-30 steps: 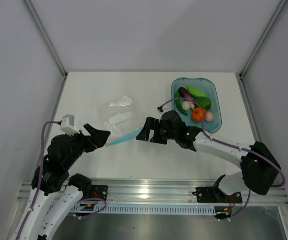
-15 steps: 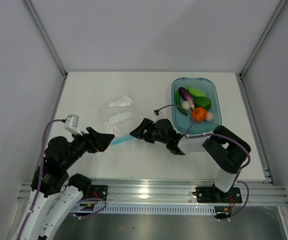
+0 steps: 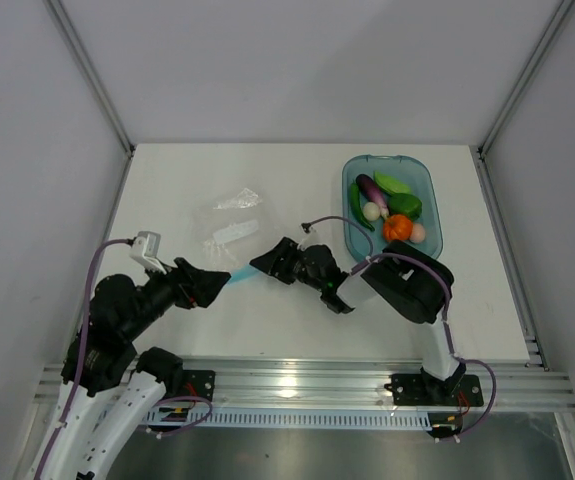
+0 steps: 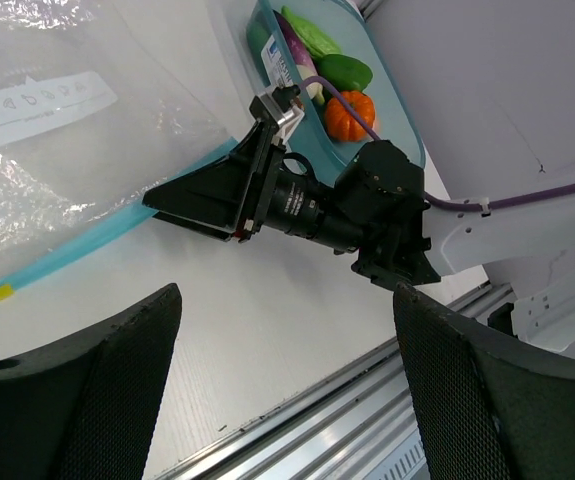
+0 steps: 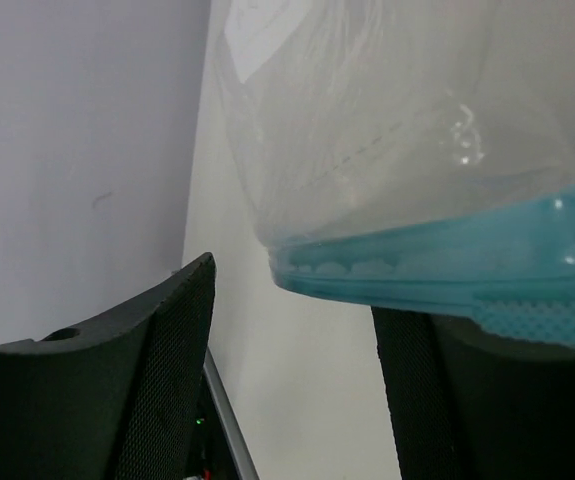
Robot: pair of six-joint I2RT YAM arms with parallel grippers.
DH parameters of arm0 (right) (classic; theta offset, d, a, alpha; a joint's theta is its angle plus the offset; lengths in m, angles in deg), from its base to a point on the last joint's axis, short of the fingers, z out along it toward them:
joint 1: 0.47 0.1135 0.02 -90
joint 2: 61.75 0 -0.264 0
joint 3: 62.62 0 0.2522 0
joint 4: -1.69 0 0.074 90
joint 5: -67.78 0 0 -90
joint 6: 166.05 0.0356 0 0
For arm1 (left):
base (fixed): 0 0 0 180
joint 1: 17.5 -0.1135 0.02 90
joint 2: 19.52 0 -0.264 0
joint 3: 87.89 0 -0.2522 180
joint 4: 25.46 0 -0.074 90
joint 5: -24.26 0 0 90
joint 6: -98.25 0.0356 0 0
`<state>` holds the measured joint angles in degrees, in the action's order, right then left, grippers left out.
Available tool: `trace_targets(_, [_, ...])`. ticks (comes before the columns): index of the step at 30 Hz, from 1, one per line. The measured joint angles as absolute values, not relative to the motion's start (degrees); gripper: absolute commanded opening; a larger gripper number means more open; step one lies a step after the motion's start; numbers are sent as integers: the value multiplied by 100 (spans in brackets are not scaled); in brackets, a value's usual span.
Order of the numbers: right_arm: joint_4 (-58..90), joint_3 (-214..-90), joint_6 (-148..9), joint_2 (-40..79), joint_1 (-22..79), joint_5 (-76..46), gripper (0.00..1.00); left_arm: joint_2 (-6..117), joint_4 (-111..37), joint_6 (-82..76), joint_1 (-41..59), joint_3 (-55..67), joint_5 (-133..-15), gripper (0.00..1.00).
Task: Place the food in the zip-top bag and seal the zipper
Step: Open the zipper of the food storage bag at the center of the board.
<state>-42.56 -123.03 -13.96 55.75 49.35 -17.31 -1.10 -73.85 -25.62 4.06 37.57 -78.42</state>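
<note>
right gripper (image 3: 260,264) just slid onto the blue zipper (image 3: 239,277) of the bag (image 3: 229,232), strip between its still-apart fingers (image 5: 147,400), left gripper (image 3: 217,284) gaping near the other end, food (image 3: 387,208) still in the tray (image 3: 436,243), so nothing's bagged yet

White table (image 3: 217,170), grey walls (image 3: 297,70) (metal rail (image 3: 307,378) along near edge).

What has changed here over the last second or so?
The right gripper slid left along the zipper toward the left gripper, its arm folding back and its jaws narrowing, still apart. Nothing was grasped. The bag barely shifted; the food stayed in the tray.
</note>
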Motion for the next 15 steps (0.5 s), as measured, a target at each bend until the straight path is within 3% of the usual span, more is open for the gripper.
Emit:
trace_targets(11, [-4101, -12496, -1307, 5513, 5215, -1886, 71, -121, -7407, -2424, 406, 3829, -7856, 88])
trace_targets(15, [-3666, -12498, -1313, 5234, 5466, -2081, 78, -119, -7407, -2413, 406, 3829, -7853, 88])
